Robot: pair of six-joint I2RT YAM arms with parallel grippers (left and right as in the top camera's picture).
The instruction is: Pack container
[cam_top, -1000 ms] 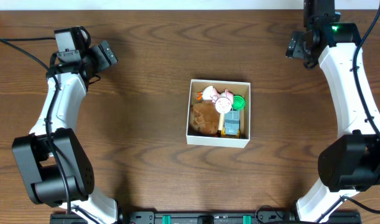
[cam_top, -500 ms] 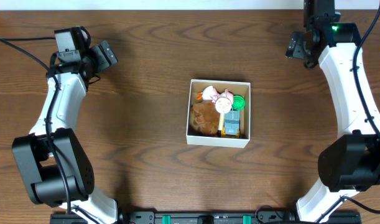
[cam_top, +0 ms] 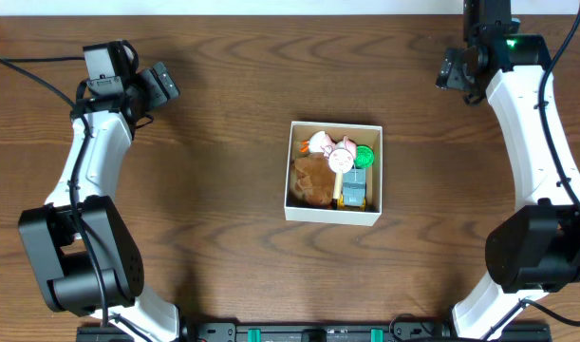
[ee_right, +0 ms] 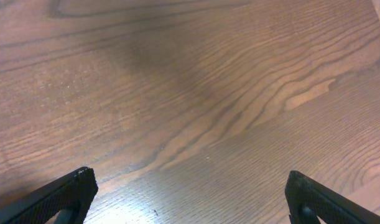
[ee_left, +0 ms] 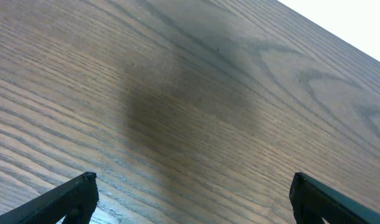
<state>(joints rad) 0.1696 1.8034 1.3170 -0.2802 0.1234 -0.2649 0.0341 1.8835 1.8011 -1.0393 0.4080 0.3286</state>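
The container (cam_top: 297,213), a square white cardboard box, sits at the middle of the table in the overhead view. Inside lie several small toys: a brown plush (cam_top: 311,180), a pink-and-white figure (cam_top: 339,152), a green piece (cam_top: 365,154) and a blue-and-yellow toy (cam_top: 352,188). My left gripper (cam_top: 164,84) hangs far off at the back left, open, with only bare wood between its fingers (ee_left: 74,198). My right gripper (cam_top: 451,71) is at the back right, also open and empty, its fingers (ee_right: 68,193) spread over bare wood.
The dark wooden table (cam_top: 214,209) stretches around the box. The table's far edge (ee_left: 339,37) shows in the left wrist view. Both arm bases stand at the front corners, left (cam_top: 76,256) and right (cam_top: 536,252).
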